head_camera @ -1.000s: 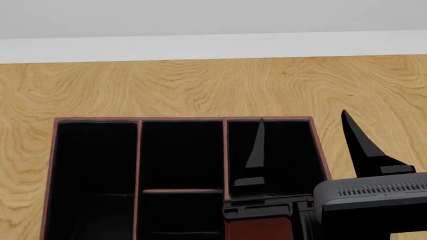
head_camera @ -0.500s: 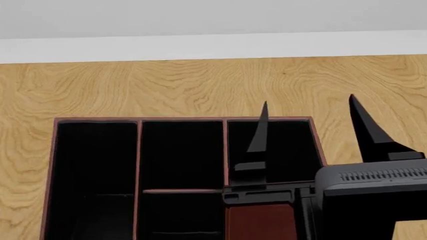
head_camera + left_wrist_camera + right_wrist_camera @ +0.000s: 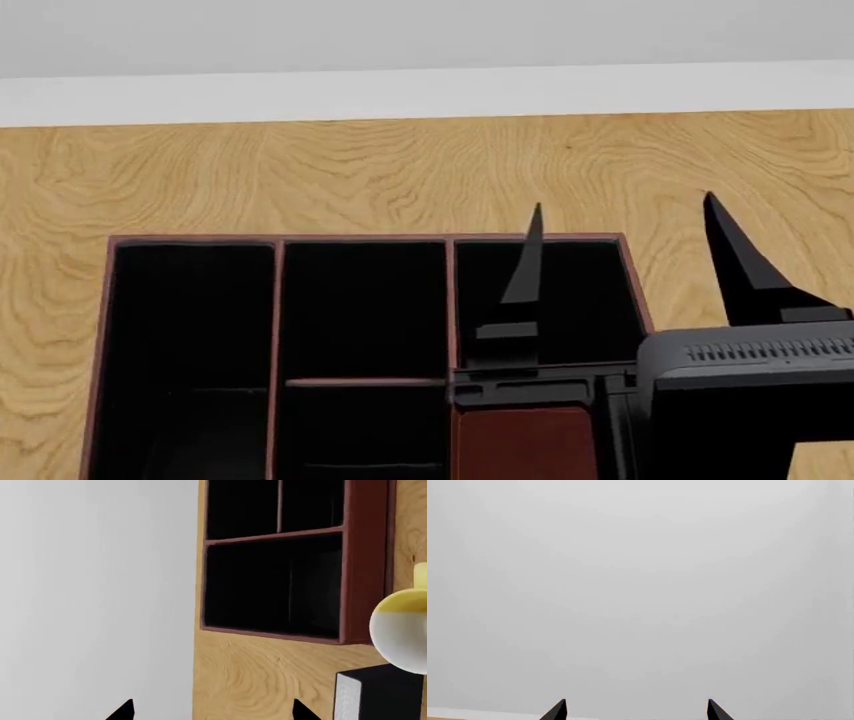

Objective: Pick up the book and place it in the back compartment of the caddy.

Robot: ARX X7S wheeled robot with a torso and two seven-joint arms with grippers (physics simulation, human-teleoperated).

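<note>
The caddy [image 3: 274,300] has red-brown rims and black sections. It fills the lower head view and also shows in the left wrist view [image 3: 363,555]. A red-brown crossbar [image 3: 363,381] cuts off the back compartment [image 3: 363,310] in the middle column. It looks black inside. My right gripper [image 3: 621,205] is open and empty, raised over the caddy's right section and right rim. In its own view [image 3: 636,710] it faces only blank grey. My left gripper [image 3: 213,710] is open and empty beside the caddy. The book shows in no section.
A stitched brown panel [image 3: 521,445] lies in the caddy's right column. In the left wrist view a yellow-and-white round object [image 3: 400,630] and a black block with a pale grey-white face [image 3: 350,695] stand by the caddy's corner. I cannot tell what the block is. The table edge [image 3: 197,680] runs beside the caddy.
My right gripper has shifted a little while over the caddy's right section and drifted slightly right, staying wide open. The caddy has not moved.
</note>
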